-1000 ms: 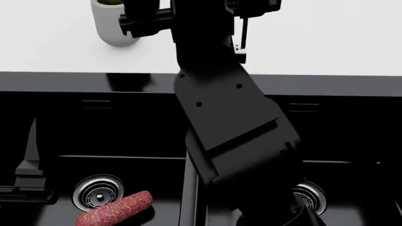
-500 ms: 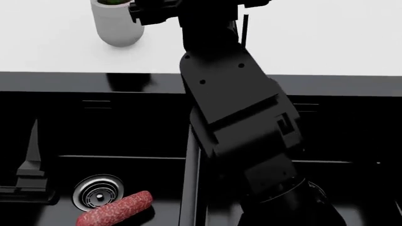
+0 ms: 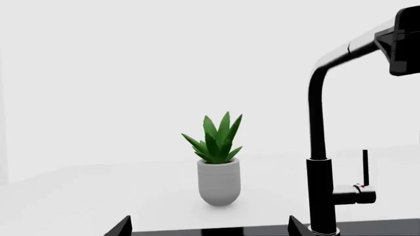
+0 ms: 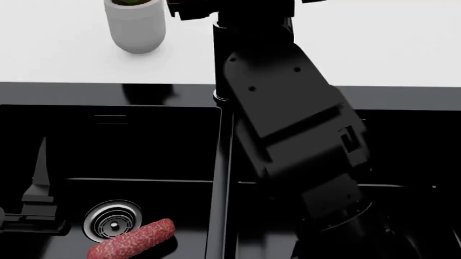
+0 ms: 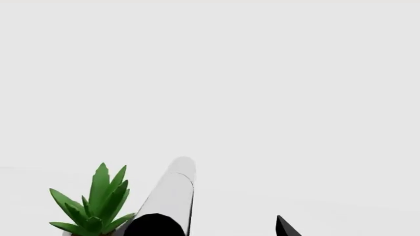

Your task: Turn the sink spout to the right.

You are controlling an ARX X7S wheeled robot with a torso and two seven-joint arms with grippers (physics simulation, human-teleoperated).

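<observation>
We see the sink spout (image 3: 317,147) standing upright at the back edge of the sink (image 4: 129,156), on the black rim, just behind the sink's centre divider. Its slim black column rises and bends over at the top, and near its base a side stub carries a thin upright lever (image 3: 365,167).

The right pincer (image 3: 402,42) sits at the end of the spout's arched outlet; we cannot tell whether it is apart or clamped there. From the head view the bulky right arm (image 4: 295,135) reaches over the divider and hides most of the spout.

The left pincer (image 3: 206,227) shows two fingertips held apart, with nothing between them.

A potted plant (image 3: 219,164) stands on the worktop beside the spout. A red sausage (image 4: 133,240) lies by the drain (image 4: 112,220) in the basin left of the divider.
</observation>
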